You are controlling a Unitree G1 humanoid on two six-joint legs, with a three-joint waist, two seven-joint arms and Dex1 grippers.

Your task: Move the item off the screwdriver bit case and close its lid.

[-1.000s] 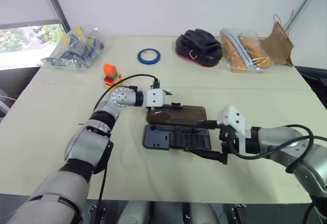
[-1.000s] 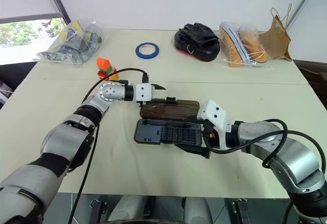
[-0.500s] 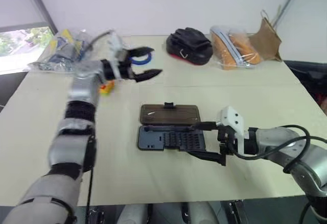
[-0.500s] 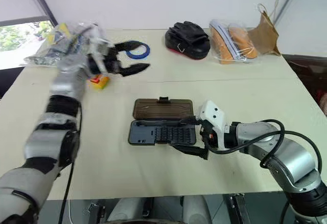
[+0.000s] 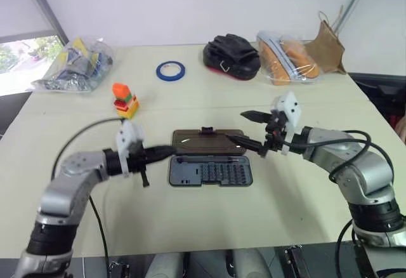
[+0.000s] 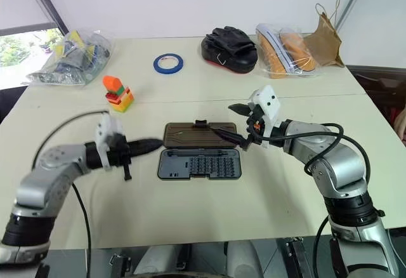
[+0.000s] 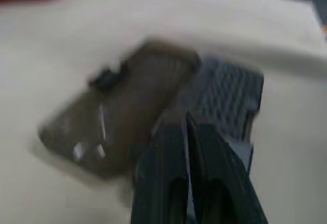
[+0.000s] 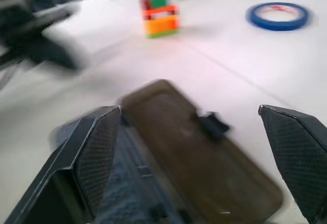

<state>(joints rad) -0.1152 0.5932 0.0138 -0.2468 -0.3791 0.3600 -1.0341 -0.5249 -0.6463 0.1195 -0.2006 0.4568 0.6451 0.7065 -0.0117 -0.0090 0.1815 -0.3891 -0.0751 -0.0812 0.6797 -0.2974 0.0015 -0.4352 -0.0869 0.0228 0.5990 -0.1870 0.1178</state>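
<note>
The item, a brick stack with an orange top (image 5: 125, 100), stands on the table, off to the far left of the screwdriver bit case. The case lies open and flat. Its dark tray of bits (image 5: 210, 171) is nearer me, and the smoky brown lid (image 5: 206, 139) lies behind it with the black latch on its far edge. My left gripper (image 5: 166, 152) is shut and empty, low at the case's left end, its tip pointing at the hinge line. My right gripper (image 5: 243, 127) hovers open over the lid's right end with nothing between its fingers.
A blue tape ring (image 5: 170, 70) and a black pouch (image 5: 230, 56) lie at the back. A clear bag of items (image 5: 73, 65) sits at the back left. A bag with orange contents (image 5: 288, 59) and a brown paper bag (image 5: 327, 46) sit at the back right.
My left arm swung from high beside the bricks down to the case's left end, and its fingers closed. My right gripper rose from the tray's right edge to the lid's right end.
</note>
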